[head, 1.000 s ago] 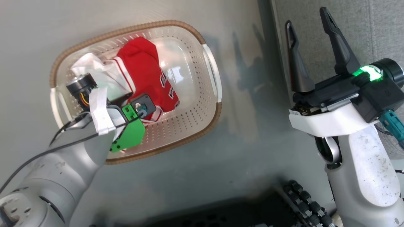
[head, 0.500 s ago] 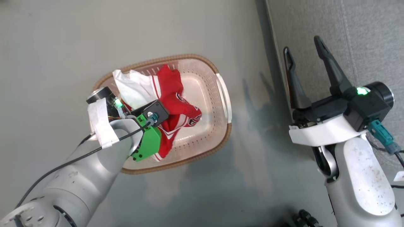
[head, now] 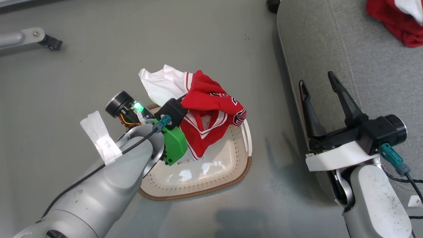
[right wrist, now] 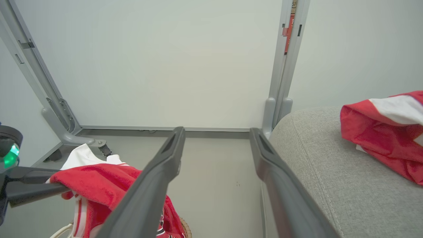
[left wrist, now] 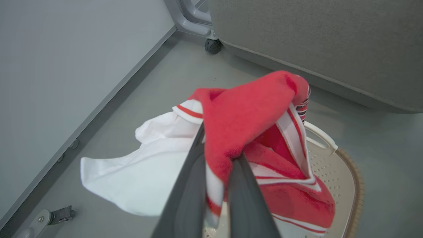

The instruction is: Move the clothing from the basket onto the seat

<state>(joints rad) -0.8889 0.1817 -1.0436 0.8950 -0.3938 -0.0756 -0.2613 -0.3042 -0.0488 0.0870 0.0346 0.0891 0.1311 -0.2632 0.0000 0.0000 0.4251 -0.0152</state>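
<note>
The left tool [left wrist: 219, 148] has raised the jersey [head: 211, 105] above the basket [head: 211, 190] and stays clenched on its cloth, hem dangling over the basket. The right tool [head: 316, 78] stands spread beside the seat [head: 363, 49], where another red garment [head: 396, 23] lies.

A smooth grey floor [head: 211, 43], faintly glossy and crossed by soft shadows, runs up to a plain pale wall [right wrist: 165, 66] with a grey strip [right wrist: 165, 131] along its foot. Grey metal frame posts [right wrist: 285, 66] stand against the wall, and a black caster [left wrist: 213, 46] sits under one frame leg. The light-grey upholstered seat [head: 363, 59] stands on the floor near the posts.
</note>
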